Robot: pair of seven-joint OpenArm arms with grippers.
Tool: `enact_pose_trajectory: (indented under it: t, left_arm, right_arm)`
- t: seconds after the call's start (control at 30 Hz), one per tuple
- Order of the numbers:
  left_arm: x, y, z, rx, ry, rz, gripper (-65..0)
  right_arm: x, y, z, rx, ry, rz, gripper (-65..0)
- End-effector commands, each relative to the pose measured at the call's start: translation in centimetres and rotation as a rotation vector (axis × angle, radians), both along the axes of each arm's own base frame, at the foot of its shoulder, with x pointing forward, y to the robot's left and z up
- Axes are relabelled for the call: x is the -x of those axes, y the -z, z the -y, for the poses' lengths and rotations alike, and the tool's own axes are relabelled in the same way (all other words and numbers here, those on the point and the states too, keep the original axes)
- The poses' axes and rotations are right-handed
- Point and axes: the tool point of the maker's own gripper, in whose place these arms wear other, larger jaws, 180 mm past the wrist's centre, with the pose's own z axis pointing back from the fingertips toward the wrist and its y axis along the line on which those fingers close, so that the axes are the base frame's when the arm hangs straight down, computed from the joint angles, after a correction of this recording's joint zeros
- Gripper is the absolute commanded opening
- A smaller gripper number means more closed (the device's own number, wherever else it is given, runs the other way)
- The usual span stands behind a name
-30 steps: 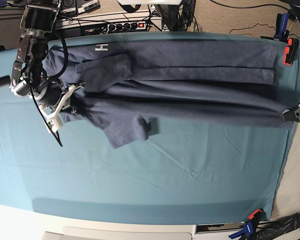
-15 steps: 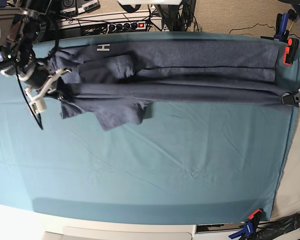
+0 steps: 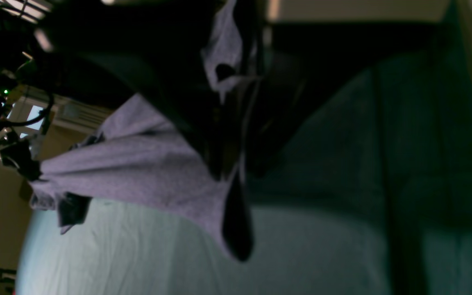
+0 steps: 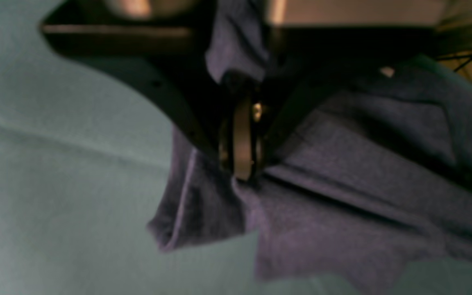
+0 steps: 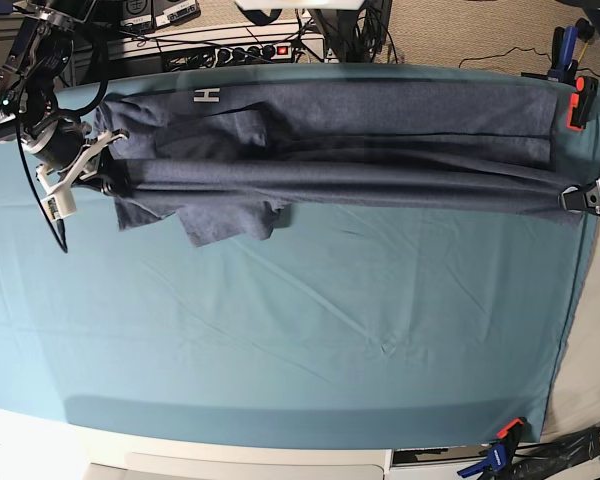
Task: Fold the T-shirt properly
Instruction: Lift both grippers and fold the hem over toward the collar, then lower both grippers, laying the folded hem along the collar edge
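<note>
Left gripper (image 5: 583, 196) pinching one end of heathered blue-grey cotton T-shirt (image 5: 340, 160); right gripper (image 5: 98, 172) clamped on the opposite end. Stretched taut, lifted above teal table cloth (image 5: 310, 330). White lettering (image 5: 206, 95) near far edge.

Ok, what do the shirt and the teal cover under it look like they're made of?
T-shirt: soft knit, probably cotton jersey, matte; heathered blue-grey flecking, and it drapes and bunches limply where the two grippers hold it. Table cloth: thin woven fabric, matte, plain teal, with shallow creases; the fibre cannot be told.
</note>
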Motion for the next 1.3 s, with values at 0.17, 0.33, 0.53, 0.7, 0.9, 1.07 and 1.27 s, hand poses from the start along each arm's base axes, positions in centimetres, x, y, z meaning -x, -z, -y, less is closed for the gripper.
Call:
enact_pose_trajectory:
  t: [0.17,0.33,0.53,0.7,0.9,1.07,1.27]
  left_arm:
    - [0.7,-1.1,-2.0,-0.057,0.006,0.015,-65.0]
    - [0.6,-1.3,-1.9,-0.066,0.021,0.022,-65.0]
    - [0.5,-1.5,-1.8,-0.071,0.029,0.031,-65.0]
    - [0.7,-1.7,-1.0,-0.099,0.093,0.049,-65.0]
    - [2.1,-1.5,0.9,-0.142,0.221,0.065,-65.0]
    - [2.5,-2.0,1.7,-0.161,0.272,0.094,-65.0]
    - [1.4,-4.5,0.3,-0.183,0.210,0.191,-65.0]
  right_arm:
    - [-0.5,-1.2,1.1,0.036,0.010,0.030,-65.0]
    - [0.0,-0.8,1.1,0.038,0.009,0.013,-65.0]
    - [0.1,-0.7,1.1,0.038,0.009,0.008,-65.0]
    - [0.1,-0.7,1.1,0.037,0.010,0.010,-65.0]
    - [0.1,-0.7,1.1,0.036,0.010,0.012,-65.0]
    - [0.1,-0.7,1.1,0.037,0.010,0.011,-65.0]
    - [0.1,-0.7,1.1,0.037,0.010,0.011,-65.0]
